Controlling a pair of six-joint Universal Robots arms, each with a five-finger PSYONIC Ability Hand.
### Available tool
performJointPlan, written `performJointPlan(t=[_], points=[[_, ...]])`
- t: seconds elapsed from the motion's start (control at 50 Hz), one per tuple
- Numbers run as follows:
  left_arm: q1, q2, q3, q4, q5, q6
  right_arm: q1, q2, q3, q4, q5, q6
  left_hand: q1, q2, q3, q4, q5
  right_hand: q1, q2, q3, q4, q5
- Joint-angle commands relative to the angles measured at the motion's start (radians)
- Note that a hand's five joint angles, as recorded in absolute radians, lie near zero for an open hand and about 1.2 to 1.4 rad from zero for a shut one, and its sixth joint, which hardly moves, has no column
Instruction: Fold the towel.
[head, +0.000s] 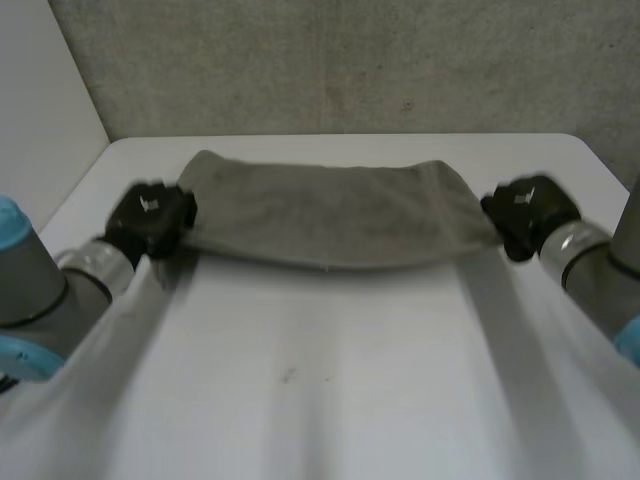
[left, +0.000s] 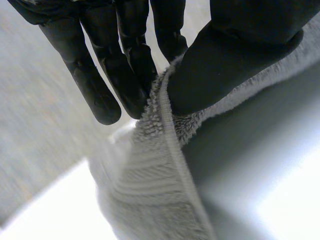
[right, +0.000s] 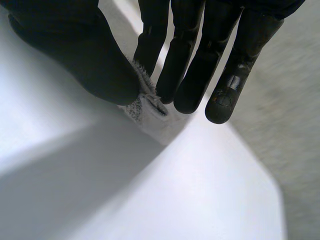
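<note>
Grey terry towel (head: 330, 215): soft, light, limp. Stretched over far side of white table (head: 330, 390). Left hand (head: 150, 220) and right hand (head: 525, 212) each pinch an end corner, thumb against fingers. Corners judged the surest hold.

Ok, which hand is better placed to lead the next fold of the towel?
Probably the left. The left hand pinches well over the towel hem, while the right hand holds only a corner tip, which looks likelier to slip.
</note>
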Motion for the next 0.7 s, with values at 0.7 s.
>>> performJointPlan(t=[0.7], points=[[0.067, -0.048, -0.054, -0.133, -0.086, 0.235, -0.129, -0.011, 0.128, -0.022, -0.049, 0.009, 0.026, 0.0, 0.001, 0.0, 0.004, 0.426, 0.216, 0.205, 0.202, 0.234]])
